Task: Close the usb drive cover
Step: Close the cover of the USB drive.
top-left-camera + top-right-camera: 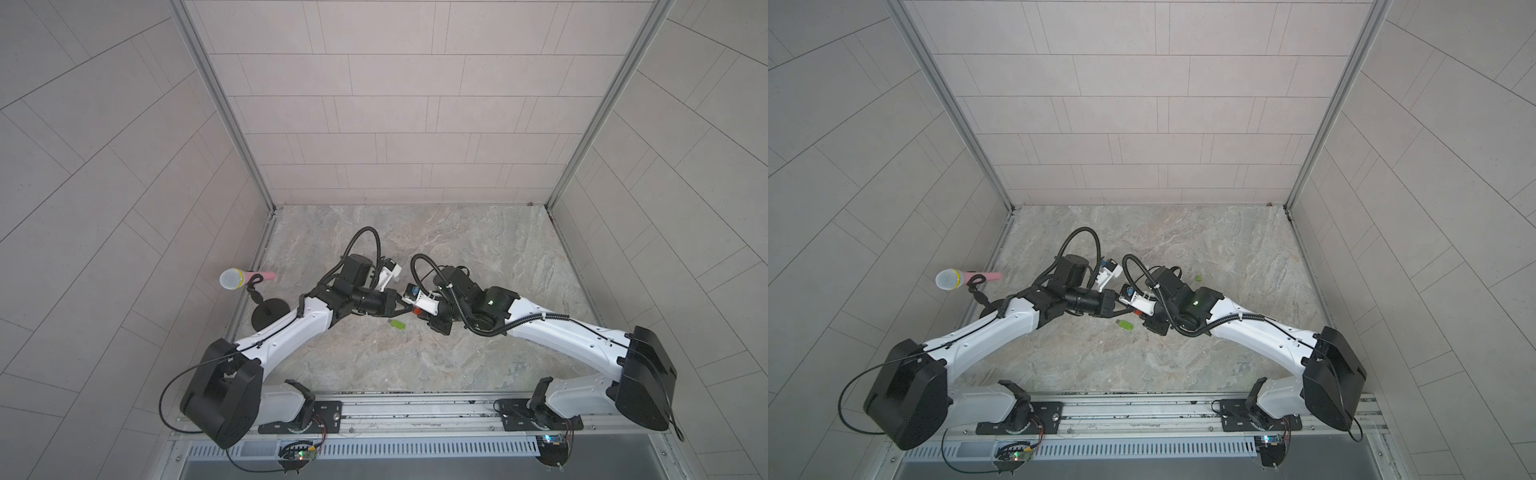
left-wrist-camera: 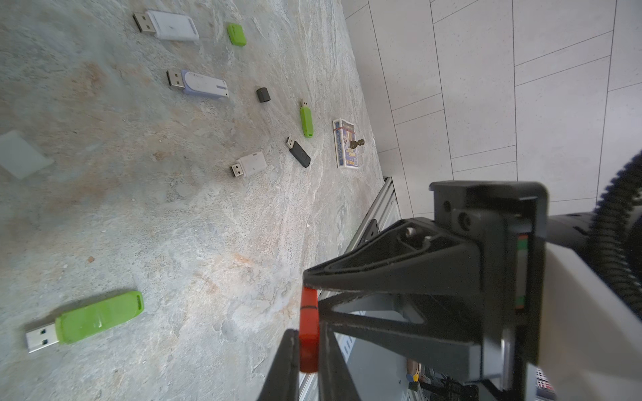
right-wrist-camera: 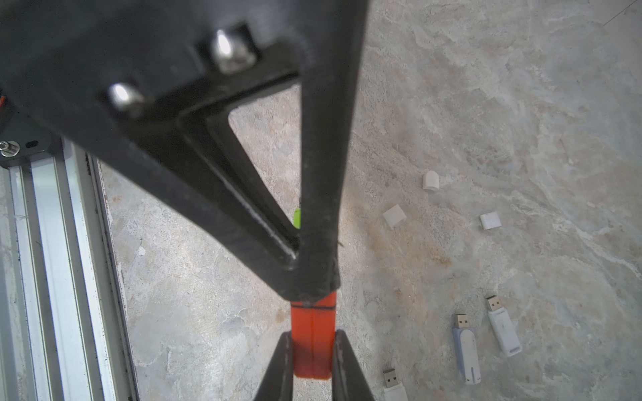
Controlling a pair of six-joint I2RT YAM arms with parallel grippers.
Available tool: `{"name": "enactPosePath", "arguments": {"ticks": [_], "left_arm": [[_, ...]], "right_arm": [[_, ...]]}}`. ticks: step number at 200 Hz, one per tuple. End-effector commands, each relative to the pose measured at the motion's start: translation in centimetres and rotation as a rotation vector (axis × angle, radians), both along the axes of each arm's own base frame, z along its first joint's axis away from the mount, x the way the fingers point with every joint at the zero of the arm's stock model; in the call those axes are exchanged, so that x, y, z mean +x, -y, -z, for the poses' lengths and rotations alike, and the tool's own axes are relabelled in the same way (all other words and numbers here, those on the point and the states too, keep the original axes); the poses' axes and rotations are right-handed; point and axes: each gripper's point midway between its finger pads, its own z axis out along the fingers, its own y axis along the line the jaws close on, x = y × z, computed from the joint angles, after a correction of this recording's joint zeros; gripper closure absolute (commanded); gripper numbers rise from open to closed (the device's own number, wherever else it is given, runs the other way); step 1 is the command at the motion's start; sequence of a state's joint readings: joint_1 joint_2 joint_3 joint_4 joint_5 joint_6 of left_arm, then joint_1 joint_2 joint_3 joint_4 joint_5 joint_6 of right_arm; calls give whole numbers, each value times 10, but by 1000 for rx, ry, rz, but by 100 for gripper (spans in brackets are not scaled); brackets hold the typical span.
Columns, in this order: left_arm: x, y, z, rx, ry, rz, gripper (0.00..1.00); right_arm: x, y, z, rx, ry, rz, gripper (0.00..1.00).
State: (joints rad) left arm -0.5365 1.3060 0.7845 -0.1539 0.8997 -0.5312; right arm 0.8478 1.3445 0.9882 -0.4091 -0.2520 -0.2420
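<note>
Together both arms stretch inward, left end effector [image 2: 308, 334] and right end effector [image 3: 312, 335] tip to tip, each pinching the orange usb drive [image 3: 312, 319]; fingers [image 3: 281, 368] hide its ends.

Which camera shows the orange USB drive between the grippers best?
The right wrist view: the orange USB drive sits close and broadside, seam line visible. The left wrist view shows it narrower, edge-on. In both top views it is just a tiny orange speck.
</note>
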Motion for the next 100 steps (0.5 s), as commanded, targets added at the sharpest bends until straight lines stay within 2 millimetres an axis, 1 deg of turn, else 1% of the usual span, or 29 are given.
{"name": "enactPosePath", "arguments": {"ticks": [1,16,36,50,72,89,100], "left_arm": [[-14,7,8,-9,-42,61,91],[-16,9,7,-19,-55,78,91],[-16,9,8,-14,-62,82,91],[-16,9,8,-12,-61,81,91],[-14,9,8,-11,-59,77,91],[-12,9,4,-14,-43,65,91],[-10,9,-1,-20,-30,54,92]], "right_arm": [[6,-53,-107,358,228,-142,91],[5,-53,-108,367,250,-162,91],[9,-49,-110,352,297,-147,92],[11,-49,-117,365,313,-138,92],[9,-54,-126,419,284,-135,92],[7,-55,-121,431,256,-130,91],[8,-50,-111,408,253,-108,91]]}}
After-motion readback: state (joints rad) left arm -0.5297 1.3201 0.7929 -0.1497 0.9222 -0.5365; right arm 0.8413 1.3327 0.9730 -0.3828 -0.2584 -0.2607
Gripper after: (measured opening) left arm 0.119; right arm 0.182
